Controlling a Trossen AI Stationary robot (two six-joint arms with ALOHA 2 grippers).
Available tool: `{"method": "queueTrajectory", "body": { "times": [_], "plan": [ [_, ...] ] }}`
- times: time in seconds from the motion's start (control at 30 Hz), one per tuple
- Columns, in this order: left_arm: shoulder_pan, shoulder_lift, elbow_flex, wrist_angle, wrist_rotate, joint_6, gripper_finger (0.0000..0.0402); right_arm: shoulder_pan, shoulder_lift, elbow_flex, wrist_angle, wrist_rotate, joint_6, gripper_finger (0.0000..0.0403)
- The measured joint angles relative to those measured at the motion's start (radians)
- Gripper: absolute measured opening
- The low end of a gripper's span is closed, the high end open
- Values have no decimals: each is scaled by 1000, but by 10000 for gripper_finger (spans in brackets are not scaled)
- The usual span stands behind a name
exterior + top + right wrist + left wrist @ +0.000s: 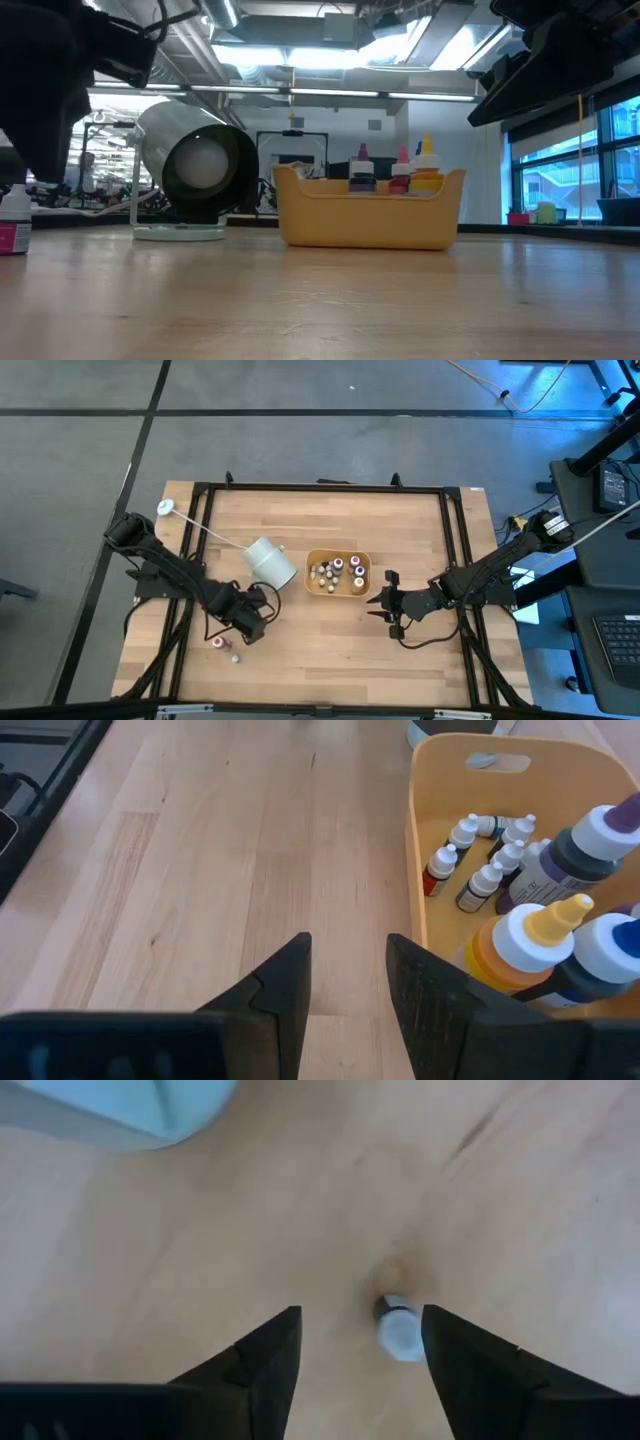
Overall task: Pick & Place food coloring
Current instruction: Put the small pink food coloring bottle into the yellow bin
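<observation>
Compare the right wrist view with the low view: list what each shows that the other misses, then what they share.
Only the right wrist view: the small bottles lying on the floor of the orange tray.

Only the low view: the bulb inside the white lamp, and a pink-labelled bottle standing at the far left.

Both: the tray and the tall bottles standing in it, the white lamp and the right gripper.

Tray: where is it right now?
In the high view the orange tray sits mid-table, with the white lamp on the left arm's side and the right hand close on its other side.
</observation>
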Motion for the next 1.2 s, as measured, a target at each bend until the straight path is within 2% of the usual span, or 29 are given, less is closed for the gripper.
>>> {"method": "queueTrajectory", "body": {
  "times": [0.3,0.5,0.77,0.97,1.2],
  "plan": [
    [-34,3,-1,62,2,-9,195,0,0,0,0,0,0,134],
    [-34,53,-1,59,40,-33,192,0,0,0,0,0,0,134],
    [-34,110,-2,65,35,50,178,0,0,0,0,0,0,134],
    [-30,111,-2,88,-5,137,124,0,0,0,0,0,0,134],
    [-26,110,0,118,52,220,28,0,0,0,-1,0,-1,134]
  ]
}}
